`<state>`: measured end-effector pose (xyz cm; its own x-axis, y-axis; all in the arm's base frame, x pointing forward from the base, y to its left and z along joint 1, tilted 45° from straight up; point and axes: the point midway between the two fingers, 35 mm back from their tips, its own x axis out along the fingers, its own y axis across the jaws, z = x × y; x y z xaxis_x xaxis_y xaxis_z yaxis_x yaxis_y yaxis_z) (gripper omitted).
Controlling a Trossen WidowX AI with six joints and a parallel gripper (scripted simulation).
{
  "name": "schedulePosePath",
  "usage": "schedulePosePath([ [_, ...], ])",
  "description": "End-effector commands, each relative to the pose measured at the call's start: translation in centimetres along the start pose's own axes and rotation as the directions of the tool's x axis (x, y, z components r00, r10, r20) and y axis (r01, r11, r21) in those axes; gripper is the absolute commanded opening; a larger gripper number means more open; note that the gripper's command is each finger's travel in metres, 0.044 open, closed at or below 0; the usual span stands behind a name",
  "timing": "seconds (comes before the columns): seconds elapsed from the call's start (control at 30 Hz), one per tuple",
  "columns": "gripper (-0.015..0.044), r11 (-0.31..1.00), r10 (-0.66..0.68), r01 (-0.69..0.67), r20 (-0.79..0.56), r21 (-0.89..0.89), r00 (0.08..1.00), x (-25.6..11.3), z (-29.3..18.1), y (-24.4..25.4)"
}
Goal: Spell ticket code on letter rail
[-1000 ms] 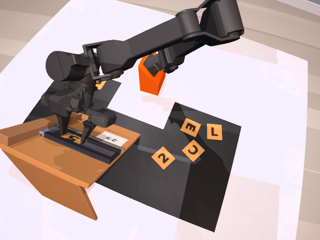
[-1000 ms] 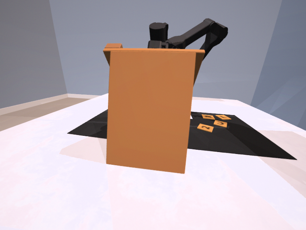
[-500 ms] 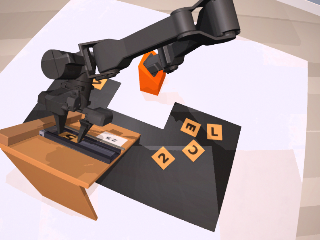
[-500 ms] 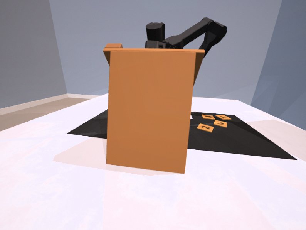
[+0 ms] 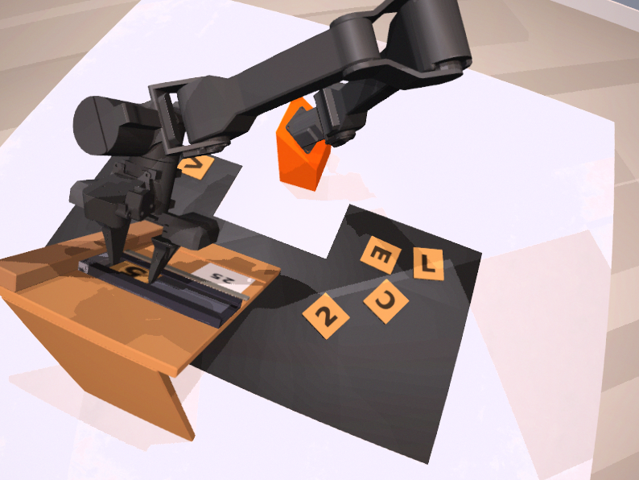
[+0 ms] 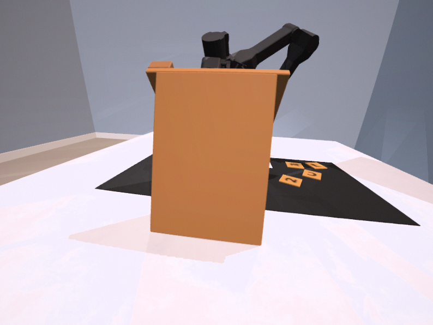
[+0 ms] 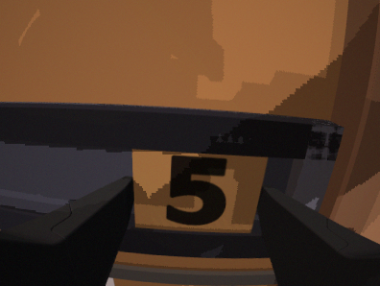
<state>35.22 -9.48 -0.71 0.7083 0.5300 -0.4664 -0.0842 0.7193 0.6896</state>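
Observation:
My gripper (image 5: 133, 272) (image 7: 197, 191) is shut on the 5 tile (image 5: 135, 272) (image 7: 154, 216), one finger at each side edge. The tile lies flat in the dark rail (image 5: 180, 304) (image 7: 96, 126) on the wooden board (image 5: 118, 309), and its 5 is upright in the wrist view. A short stretch of bare rail shows between the tile and the rail's end near the raised wooden block. The white ticket (image 5: 204, 272) beside the rail shows 25, upside down in the top view. The 2 tile (image 5: 326, 316) (image 6: 290, 180) lies on the dark mat, right of the board.
Tiles with a C or U (image 5: 385, 301) (image 6: 312, 174), an E or M (image 5: 381, 254) and an L (image 5: 428, 263) lie near the 2. A V tile (image 5: 195, 165) lies behind the arm. The wooden block (image 5: 51, 258) borders the board. An orange block (image 5: 298, 172) stands behind.

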Motion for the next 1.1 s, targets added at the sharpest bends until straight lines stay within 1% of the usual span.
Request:
schedulePosePath([
  [0.0, 0.0000, 1.000, 0.003, -0.003, 0.000, -0.005, 1.000, 0.0, 0.1, -0.3],
  [0.2, 0.0000, 1.000, 0.003, -0.003, 0.001, -0.006, 1.000, 0.0, 0.1, -0.5],
  [0.57, 0.0289, 1.000, 0.003, -0.003, 0.000, -0.005, 1.000, -0.4, 0.1, -0.4],
  [1.07, 0.0295, 1.000, 0.002, -0.002, 0.000, -0.006, 1.000, -1.8, 0.1, -0.5],
])
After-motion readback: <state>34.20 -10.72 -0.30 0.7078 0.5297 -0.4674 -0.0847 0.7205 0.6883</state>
